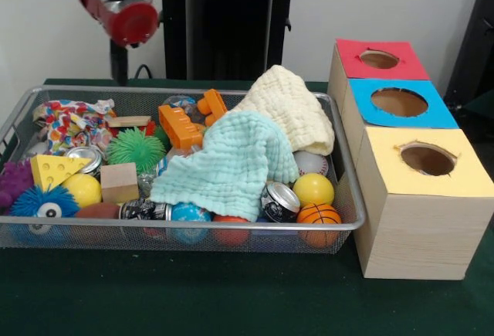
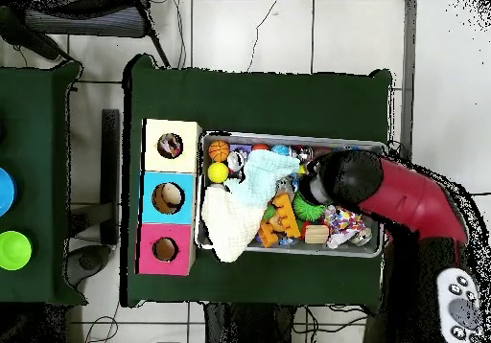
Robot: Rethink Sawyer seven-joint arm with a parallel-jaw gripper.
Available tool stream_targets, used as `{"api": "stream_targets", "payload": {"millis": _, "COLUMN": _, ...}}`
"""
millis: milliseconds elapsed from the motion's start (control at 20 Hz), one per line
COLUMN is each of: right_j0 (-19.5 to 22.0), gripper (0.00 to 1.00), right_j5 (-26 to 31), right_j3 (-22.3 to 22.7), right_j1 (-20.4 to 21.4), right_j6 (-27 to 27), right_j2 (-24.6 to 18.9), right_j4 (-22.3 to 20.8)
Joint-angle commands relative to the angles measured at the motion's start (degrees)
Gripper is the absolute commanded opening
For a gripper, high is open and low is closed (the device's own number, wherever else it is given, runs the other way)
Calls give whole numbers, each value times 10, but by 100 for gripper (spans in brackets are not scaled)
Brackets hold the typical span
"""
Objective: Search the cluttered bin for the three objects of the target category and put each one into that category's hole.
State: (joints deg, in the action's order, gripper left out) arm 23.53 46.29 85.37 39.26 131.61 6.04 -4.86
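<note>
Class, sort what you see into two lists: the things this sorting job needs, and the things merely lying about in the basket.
Belongs to the job:
wire bin
spotted wrapper
yellow-surround hole
robot arm

Just lying about:
mint cloth
cream cloth
cheese wedge toy
basketball
orange bricks

The arm [image 1: 123, 4] is red and black: a rounded black housing with a red collar and a round red cap facing the camera. A slim black stem [image 1: 118, 62] runs down from under that cap, and the claw cannot be made out. Behind stands the pedestal [image 1: 224, 23], a black column with a wide flat black top. From overhead the arm [image 2: 403, 195] is a thick red tube ending in a black dome.
</note>
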Motion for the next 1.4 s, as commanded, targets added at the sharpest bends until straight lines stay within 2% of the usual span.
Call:
{"api": "stream_targets", "payload": {"millis": 50, "right_j0": 65, "gripper": 0, "right_j5": -63, "right_j3": 133, "right_j1": -6, "right_j6": -193, "right_j2": -92, "right_j4": -79}}
{"api": "stream_targets", "payload": {"millis": 350, "right_j0": 124, "gripper": 0, "right_j5": -116, "right_j3": 155, "right_j1": -23, "right_j6": -187, "right_j2": -126, "right_j4": -121}}
{"api": "stream_targets", "payload": {"millis": 650, "right_j0": 168, "gripper": 0, "right_j5": -148, "right_j3": 178, "right_j1": -23, "right_j6": -179, "right_j2": -159, "right_j4": -168}}
{"api": "stream_targets", "payload": {"millis": 700, "right_j0": 178, "gripper": 100, "right_j5": -148, "right_j3": 179, "right_j1": -23, "right_j6": -171, "right_j2": -170, "right_j4": -184}}
{"api": "stream_targets", "payload": {"millis": 950, "right_j0": 195, "gripper": 100, "right_j5": -167, "right_j3": 182, "right_j1": -27, "right_j6": -171, "right_j2": -181, "right_j4": -212}}
{"api": "stream_targets", "payload": {"millis": 1400, "right_j0": 223, "gripper": 100, "right_j5": -171, "right_j3": 171, "right_j1": -57, "right_j6": -133, "right_j2": -180, "right_j4": -262}}
